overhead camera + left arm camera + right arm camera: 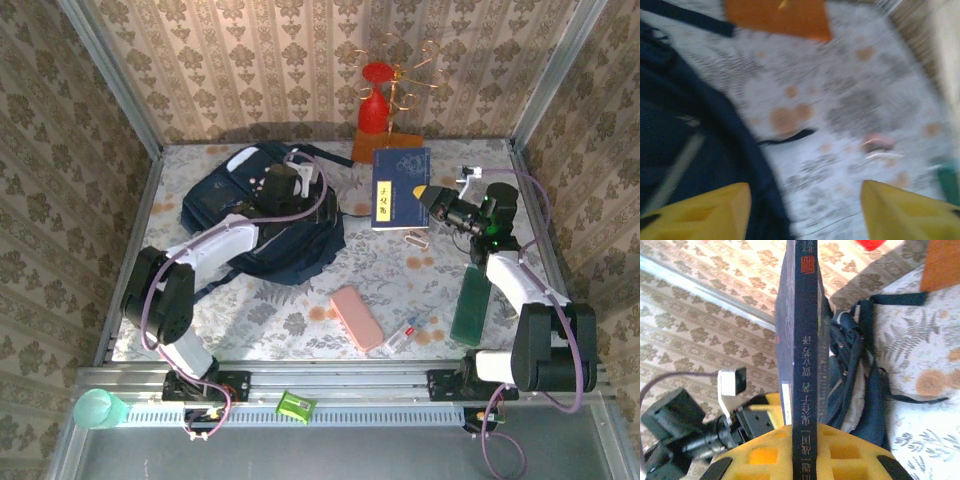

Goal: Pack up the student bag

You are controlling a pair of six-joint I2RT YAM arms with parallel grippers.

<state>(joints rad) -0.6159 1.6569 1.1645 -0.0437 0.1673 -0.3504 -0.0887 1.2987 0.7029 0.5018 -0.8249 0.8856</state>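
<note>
Top view looks down; both wrist views (close) share the backpack [215, 205].

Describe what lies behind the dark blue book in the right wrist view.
The student bag lies behind the dark blue book; its straps and fabric show. The book covers the rest.

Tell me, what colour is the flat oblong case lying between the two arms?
The case is pale pink, best seen in the top external view.

Chinese characters run down the dark blue book [805, 365]; red seal [807, 263] at one end.
</note>
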